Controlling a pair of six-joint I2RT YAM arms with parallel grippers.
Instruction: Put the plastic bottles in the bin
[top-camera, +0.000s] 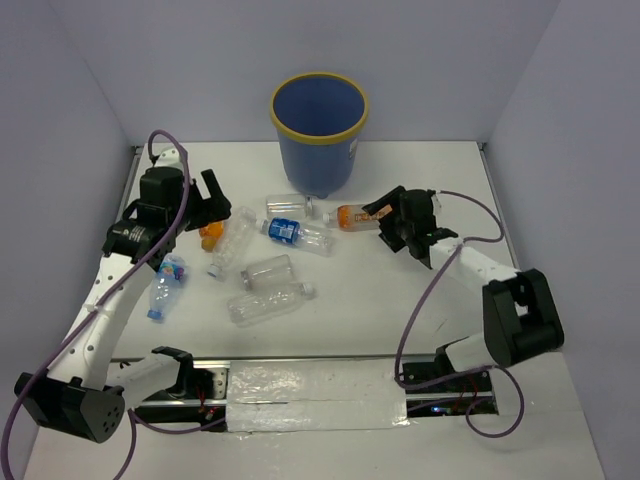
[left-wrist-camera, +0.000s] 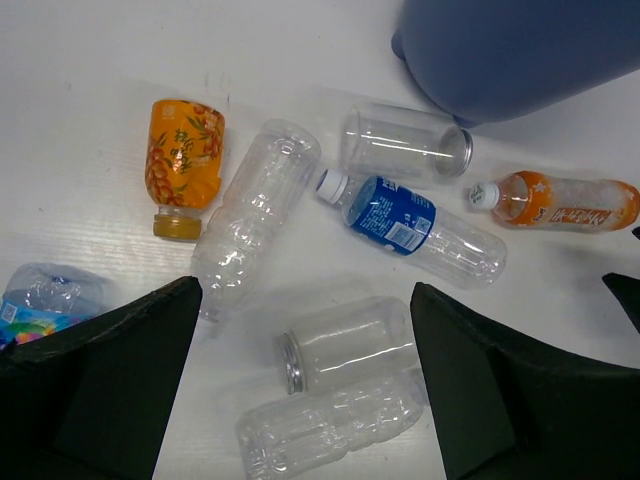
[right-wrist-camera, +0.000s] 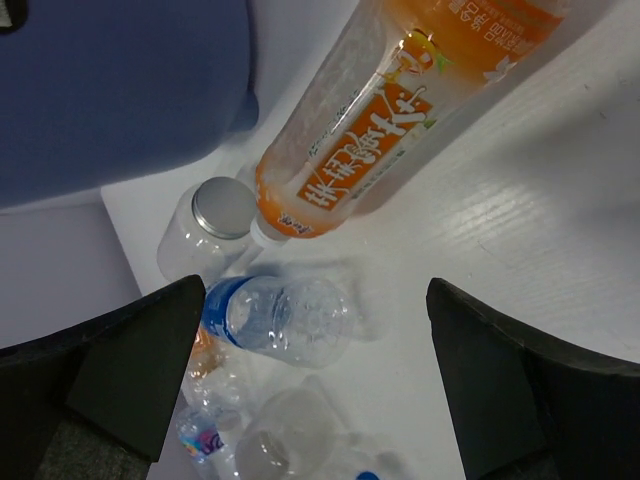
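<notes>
The blue bin (top-camera: 320, 150) with a yellow rim stands at the back centre. Several plastic bottles lie in front of it: a long orange one (top-camera: 358, 216), a blue-labelled one (top-camera: 290, 232), a small orange one (top-camera: 211, 233), a colourful-labelled one (top-camera: 165, 285) and clear ones (top-camera: 270, 303). My left gripper (top-camera: 212, 205) is open and empty, above a clear jar (left-wrist-camera: 350, 345) and a crushed clear bottle (left-wrist-camera: 330, 430). My right gripper (top-camera: 388, 222) is open and empty, just right of the long orange bottle (right-wrist-camera: 400, 110), which lies beyond its fingertips.
The bin's wall shows in the left wrist view (left-wrist-camera: 520, 50) and the right wrist view (right-wrist-camera: 120, 90). A capped clear jar (top-camera: 283, 204) lies against the bin's foot. White walls enclose the table on three sides. A taped strip (top-camera: 310, 395) runs along the near edge.
</notes>
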